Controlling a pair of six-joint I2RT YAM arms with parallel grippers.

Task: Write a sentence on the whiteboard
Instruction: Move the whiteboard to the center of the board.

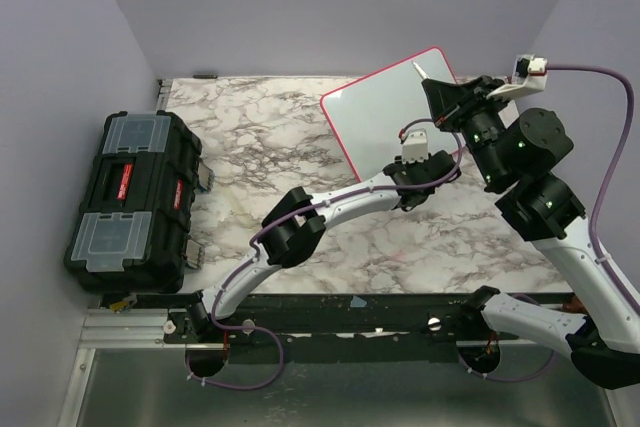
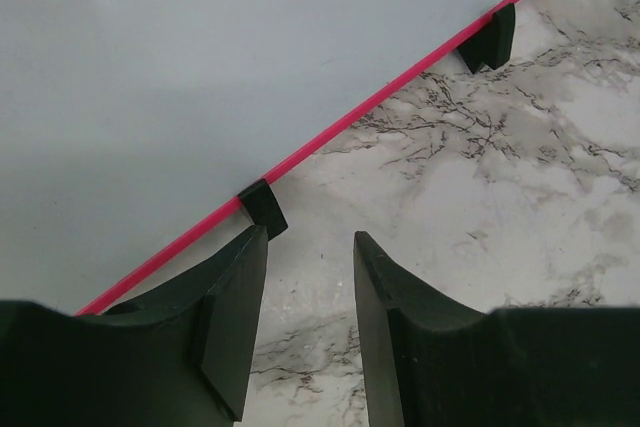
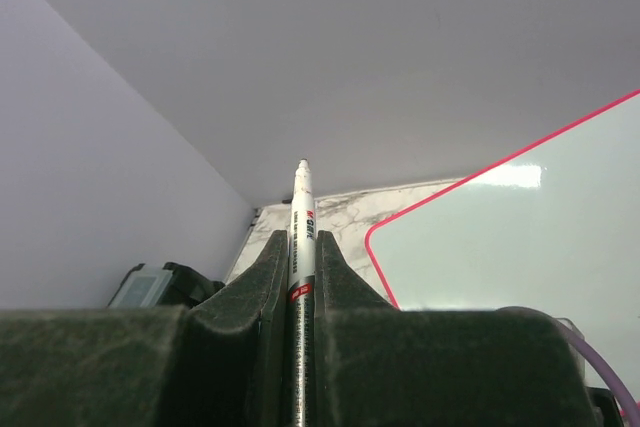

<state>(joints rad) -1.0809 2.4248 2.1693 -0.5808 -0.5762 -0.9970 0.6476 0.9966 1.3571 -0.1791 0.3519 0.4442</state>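
Dark fingers of the left claw fill the bottom of the left wrist view. They stand partly open with a clear gap between them, and nothing is in that gap; only the marble worktop shows through it. The left fingertip sits just beside the thin pink-red rim of the whiteboard, which runs diagonally from the lower left to the upper right of that frame. Two small black tabs sit on this rim, one just above the left fingertip and one near the upper right corner of the frame. The board's glossy white surface takes up the upper left half of the frame.

The right claw is closed on a white-barrelled marker. The pen is gripped between both fingers and juts out past their tips towards the lilac wall near the top of the frame. A rounded corner of the whiteboard lies at the right of the right wrist view, apart from the marker tip.

From above, the whiteboard rests on the worktop in the upper right of centre, turned at an angle. Its lower right part is hidden under both wrists. A black toolbox with clear lid compartments sits at the left edge of the frame, well apart from the board.
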